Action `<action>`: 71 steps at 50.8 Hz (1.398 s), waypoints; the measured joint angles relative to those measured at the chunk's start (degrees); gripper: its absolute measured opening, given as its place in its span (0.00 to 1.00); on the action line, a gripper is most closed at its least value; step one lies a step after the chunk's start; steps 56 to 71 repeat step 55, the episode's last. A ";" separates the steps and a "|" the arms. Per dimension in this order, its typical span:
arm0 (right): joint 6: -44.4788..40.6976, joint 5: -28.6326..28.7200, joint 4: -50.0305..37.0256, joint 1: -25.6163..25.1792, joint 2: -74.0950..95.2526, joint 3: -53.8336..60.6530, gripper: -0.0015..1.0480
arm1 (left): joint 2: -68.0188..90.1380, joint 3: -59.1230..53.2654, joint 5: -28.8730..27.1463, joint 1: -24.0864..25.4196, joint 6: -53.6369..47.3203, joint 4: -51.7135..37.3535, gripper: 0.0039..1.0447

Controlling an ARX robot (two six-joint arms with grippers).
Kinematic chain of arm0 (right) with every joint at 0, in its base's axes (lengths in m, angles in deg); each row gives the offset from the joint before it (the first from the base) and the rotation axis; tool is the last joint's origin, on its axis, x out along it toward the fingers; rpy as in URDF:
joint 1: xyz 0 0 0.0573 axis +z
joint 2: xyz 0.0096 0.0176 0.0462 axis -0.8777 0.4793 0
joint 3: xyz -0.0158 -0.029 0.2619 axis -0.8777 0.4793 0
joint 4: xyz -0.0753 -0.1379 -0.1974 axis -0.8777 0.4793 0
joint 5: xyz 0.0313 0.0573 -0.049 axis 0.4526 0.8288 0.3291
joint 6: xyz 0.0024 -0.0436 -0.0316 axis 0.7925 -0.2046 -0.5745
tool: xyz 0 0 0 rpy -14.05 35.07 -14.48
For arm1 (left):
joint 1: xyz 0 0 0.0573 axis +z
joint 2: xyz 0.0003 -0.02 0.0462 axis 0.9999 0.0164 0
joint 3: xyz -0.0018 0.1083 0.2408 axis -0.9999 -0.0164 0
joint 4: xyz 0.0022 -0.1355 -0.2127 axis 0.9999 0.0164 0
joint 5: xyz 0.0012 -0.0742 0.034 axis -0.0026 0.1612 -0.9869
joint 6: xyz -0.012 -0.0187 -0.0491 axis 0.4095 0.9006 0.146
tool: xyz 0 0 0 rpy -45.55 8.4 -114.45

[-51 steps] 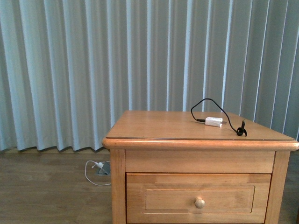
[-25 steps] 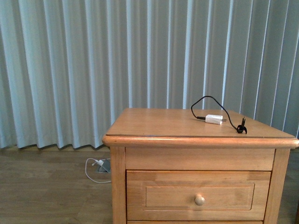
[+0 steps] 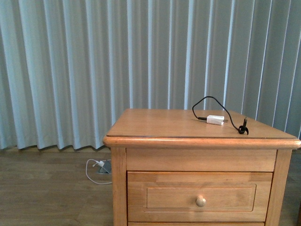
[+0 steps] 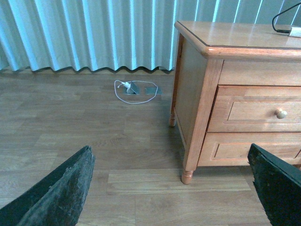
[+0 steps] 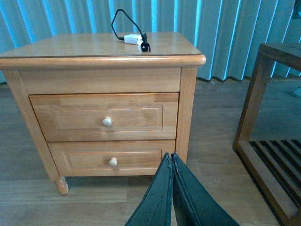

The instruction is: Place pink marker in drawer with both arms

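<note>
Near first: the right pincer [image 5: 172,188] hangs low before the nightstand with fingers pressed together, empty; the left pincer [image 4: 169,188] is spread wide over bare floor. Beyond them the drawer [image 5: 101,117] is fully closed, knob [image 5: 107,122] untouched. On the worktop [image 3: 160,123] lie only a white charger [image 3: 215,120] and a black cable. No pink marker shows anywhere, so the risk is grabbing the charger, or pulling the shallower lower drawer [image 5: 113,157].

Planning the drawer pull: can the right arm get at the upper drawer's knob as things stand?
Probably yes. In the right wrist view the right gripper, shut, faces the nightstand front; nothing stands between it and the knob of the closed drawer. It must open first.
</note>
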 joint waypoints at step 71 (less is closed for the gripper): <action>-0.02 0.00 0.00 0.00 0.00 0.00 0.92 | 0.00 0.00 0.00 0.00 -0.02 0.00 0.95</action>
